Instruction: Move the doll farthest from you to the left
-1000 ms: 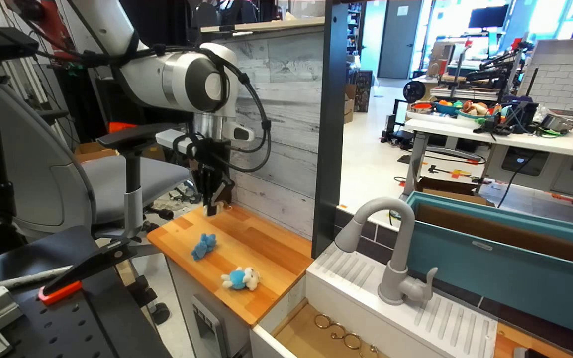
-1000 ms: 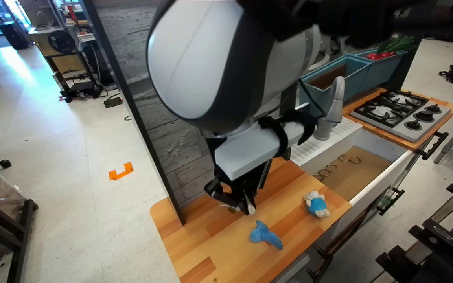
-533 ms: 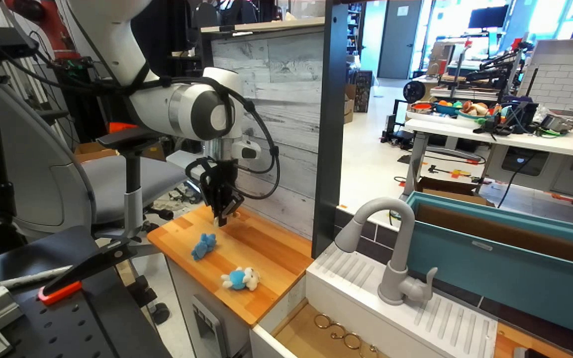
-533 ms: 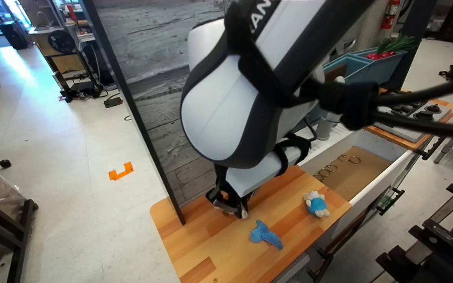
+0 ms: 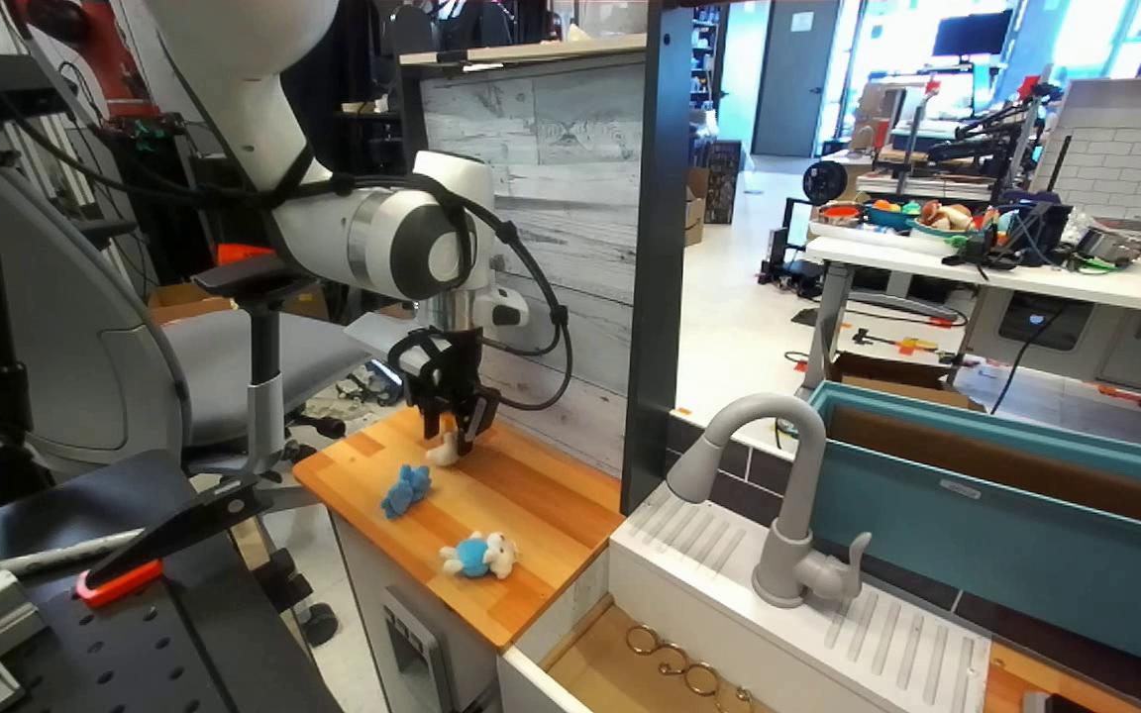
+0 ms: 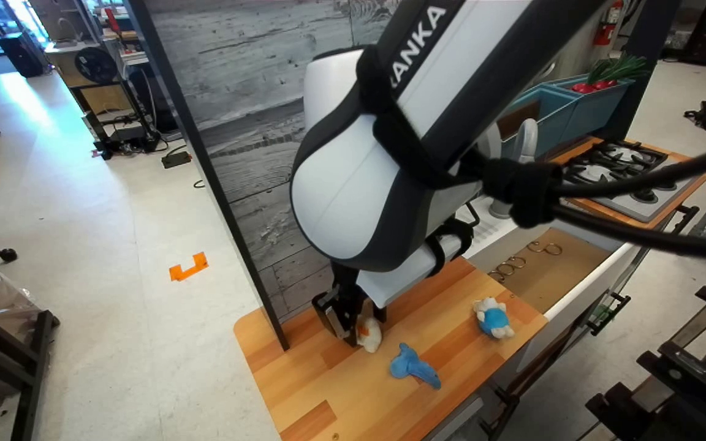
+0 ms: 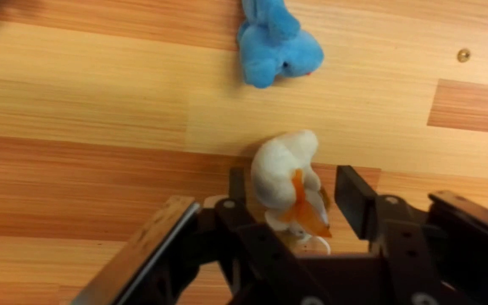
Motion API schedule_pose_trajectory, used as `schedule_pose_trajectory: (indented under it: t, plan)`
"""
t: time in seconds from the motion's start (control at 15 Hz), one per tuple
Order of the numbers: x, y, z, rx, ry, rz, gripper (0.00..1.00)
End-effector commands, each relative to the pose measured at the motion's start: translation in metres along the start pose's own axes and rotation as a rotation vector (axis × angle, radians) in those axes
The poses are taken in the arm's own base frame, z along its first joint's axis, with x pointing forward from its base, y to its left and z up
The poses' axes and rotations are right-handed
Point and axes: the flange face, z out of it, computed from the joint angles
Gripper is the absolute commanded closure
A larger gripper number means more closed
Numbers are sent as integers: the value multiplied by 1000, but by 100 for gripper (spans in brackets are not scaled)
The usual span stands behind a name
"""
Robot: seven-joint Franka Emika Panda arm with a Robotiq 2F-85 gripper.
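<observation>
The doll (image 7: 275, 169) is a cream, lumpy soft toy with an orange ribbon and a thin white loop. It appears to rest on the wooden counter (image 7: 100, 114). My gripper (image 7: 292, 192) stands open around it, with a narrow gap at the left finger and a wider one at the right in the wrist view. In both exterior views the doll (image 5: 443, 452) (image 6: 369, 335) shows beneath and between the fingers of the gripper (image 5: 452, 436) (image 6: 365, 323), partly hidden by them.
Close to the doll lies a solid blue toy (image 5: 406, 490) (image 7: 278, 46). Nearer the sink is a blue-and-white toy (image 5: 479, 555) (image 6: 494, 317). A wood-plank wall (image 5: 561, 327) and dark post (image 5: 652, 297) border the counter. The faucet (image 5: 788, 495) rises beyond.
The arm has come lower and shifted toward the right in the exterior view facing the chair. Jaws that were together at the doll have spread apart, leaving it between them.
</observation>
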Motion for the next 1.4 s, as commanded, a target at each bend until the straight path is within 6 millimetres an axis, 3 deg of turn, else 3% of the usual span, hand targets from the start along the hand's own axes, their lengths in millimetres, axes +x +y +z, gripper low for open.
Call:
schedule_pose_trajectory:
  t: [0.0,0.13,0.67,1.13,1.27,1.33]
  plan:
    - [5,-3,-2,11,17,-28,10]
    - [0,-6,-7,19,6,-32,0]
    - [-46,-2,-76,-17,-41,123,0]
    - [-110,34,-141,-103,-143,317,0]
    - [-129,46,-150,-112,-238,353,0]
    - [-106,37,-134,-117,-185,306,0]
